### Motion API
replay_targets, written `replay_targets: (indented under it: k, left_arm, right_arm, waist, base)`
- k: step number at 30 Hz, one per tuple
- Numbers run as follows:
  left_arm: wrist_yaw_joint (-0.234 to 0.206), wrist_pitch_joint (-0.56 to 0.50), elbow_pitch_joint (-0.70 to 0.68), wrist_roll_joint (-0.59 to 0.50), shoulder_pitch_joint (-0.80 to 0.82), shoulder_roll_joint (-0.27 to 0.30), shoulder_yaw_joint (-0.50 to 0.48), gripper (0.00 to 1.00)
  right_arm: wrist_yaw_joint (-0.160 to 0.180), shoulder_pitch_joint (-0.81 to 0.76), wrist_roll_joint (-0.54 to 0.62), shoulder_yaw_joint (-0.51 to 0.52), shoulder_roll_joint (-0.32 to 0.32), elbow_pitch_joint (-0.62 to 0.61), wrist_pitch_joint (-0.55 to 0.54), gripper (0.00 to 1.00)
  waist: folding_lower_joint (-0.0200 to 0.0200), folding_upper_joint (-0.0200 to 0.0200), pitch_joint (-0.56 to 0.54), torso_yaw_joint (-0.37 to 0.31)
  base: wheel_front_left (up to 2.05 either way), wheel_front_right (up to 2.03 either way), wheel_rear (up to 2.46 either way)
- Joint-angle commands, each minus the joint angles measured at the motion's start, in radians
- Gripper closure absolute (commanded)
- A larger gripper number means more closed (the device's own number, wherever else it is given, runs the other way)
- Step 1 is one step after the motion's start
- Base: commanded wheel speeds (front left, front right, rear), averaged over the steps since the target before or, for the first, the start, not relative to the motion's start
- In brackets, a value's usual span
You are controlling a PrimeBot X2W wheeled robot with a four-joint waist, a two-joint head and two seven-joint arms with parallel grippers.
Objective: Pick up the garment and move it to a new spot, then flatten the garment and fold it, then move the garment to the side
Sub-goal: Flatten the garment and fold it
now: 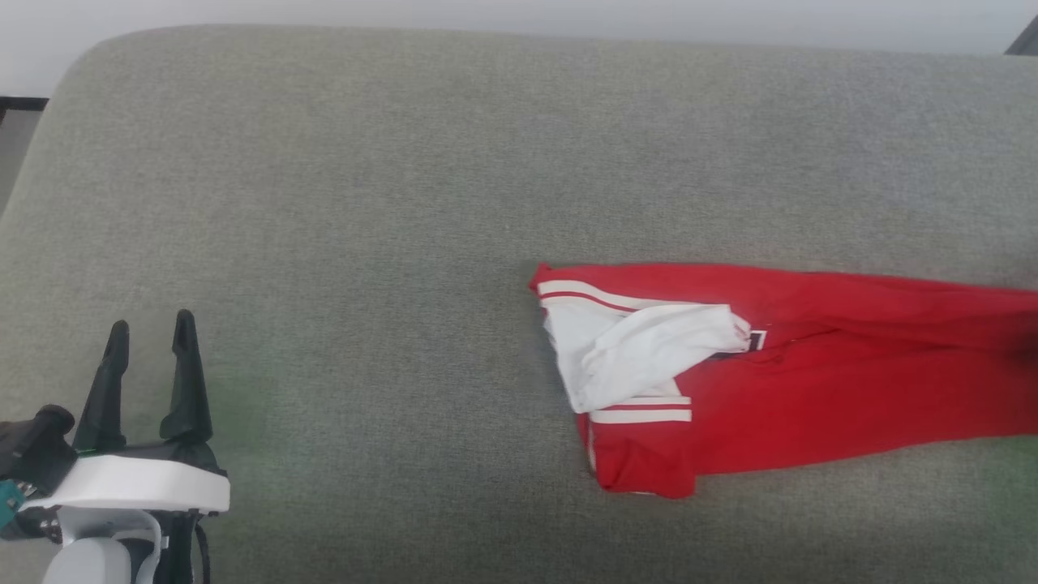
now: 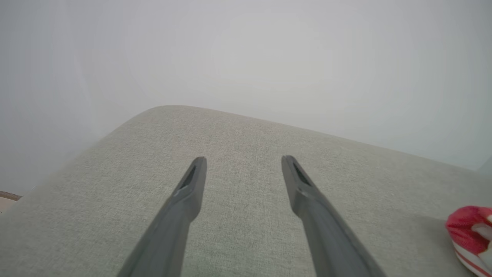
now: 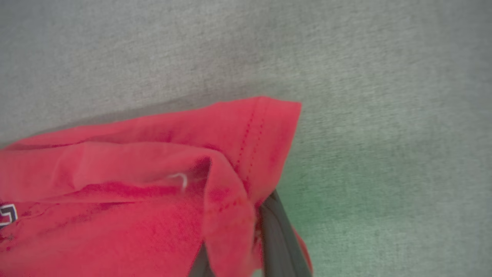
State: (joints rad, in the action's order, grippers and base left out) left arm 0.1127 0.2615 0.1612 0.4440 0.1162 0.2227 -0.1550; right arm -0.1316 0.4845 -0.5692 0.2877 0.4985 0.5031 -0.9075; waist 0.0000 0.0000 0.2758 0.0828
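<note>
Left gripper: two long dark fingers — thin at the tips, wide at the base.
Wrist: a smooth white band.
Arm: pale grey and round.
Cable: black and thin.
Side part: a black knob with a small teal bit.
Right fingers: dark grey, flat.

We log garment lying on cushion, right half, running past our head view's right edge | sleeve folded over garment's left end | left gripper over cushion's near left, well apart from garment | right gripper at garment's hem, cloth between its fingers
</note>
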Motion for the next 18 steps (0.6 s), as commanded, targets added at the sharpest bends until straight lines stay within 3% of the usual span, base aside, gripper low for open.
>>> replay_targets:
  k: [1, 7, 13, 18]
  left_arm:
    - [0.006, 0.004, 0.003, -0.006, 0.014, -0.002, -0.004, 0.00]
    - [0.015, 0.004, 0.013, -0.014, 0.019, -0.011, -0.020, 0.00]
    - [0.017, 0.004, 0.010, -0.013, 0.011, -0.026, -0.030, 0.00]
    - [0.017, 0.004, 0.016, -0.005, 0.015, -0.025, -0.013, 0.00]
  right_arm:
    - [0.002, 0.015, 0.008, 0.000, 0.001, 0.011, 0.006, 1.00]
    - [0.002, 0.041, -0.022, -0.055, -0.007, -0.022, -0.013, 1.00]
    - [0.001, -0.008, -0.137, -0.133, -0.042, -0.220, -0.084, 1.00]
    - [0.001, -0.046, -0.180, -0.223, -0.110, -0.397, -0.140, 1.00]
  waist:
    - [0.0000, 0.0000, 0.001, -0.003]
    - [0.0000, 0.0000, -0.002, -0.018]
    - [0.0000, 0.0000, -0.013, -0.024]
    - [0.0000, 0.0000, -0.023, -0.010]
  base:
    - [0.00, 0.00, 0.00]
    - [0.00, 0.00, 0.00]
    - [0.00, 0.00, 0.00]
    - [0.00, 0.00, 0.00]
